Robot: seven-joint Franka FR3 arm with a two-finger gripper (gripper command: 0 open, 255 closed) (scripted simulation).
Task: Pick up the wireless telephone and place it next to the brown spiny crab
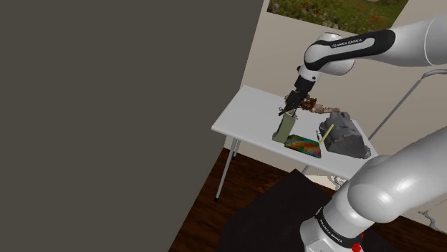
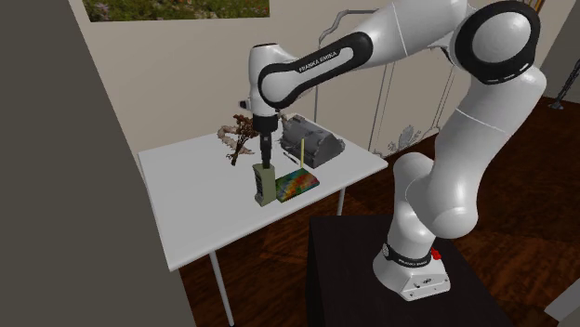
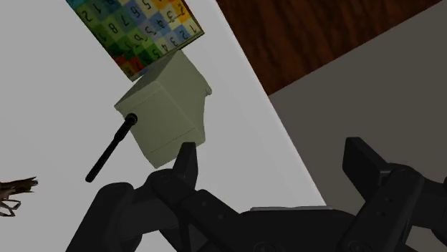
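Note:
The wireless telephone (image 1: 284, 128) (image 2: 265, 183) (image 3: 165, 117) is an olive-grey block that stands upright on the white table (image 2: 191, 209), with a thin black antenna (image 3: 109, 151) at one corner. My gripper (image 1: 291, 107) (image 2: 265, 156) (image 3: 275, 163) hangs just above it, open, with nothing between the fingers. In the wrist view the phone lies beyond one fingertip (image 3: 188, 156), off to the side of the gap. The brown spiny crab (image 1: 315, 106) (image 2: 237, 134) sits further back on the table, behind the phone; one of its legs (image 3: 14, 190) shows in the wrist view.
A colourful numbered board (image 1: 303, 145) (image 2: 294, 184) (image 3: 140, 32) lies flat against the phone's base. A grey machine-like object (image 1: 347, 134) (image 2: 312, 139) with a yellow stick (image 2: 302, 153) stands beside it. The table edge (image 3: 286, 147) and wooden floor (image 3: 315, 36) are close by.

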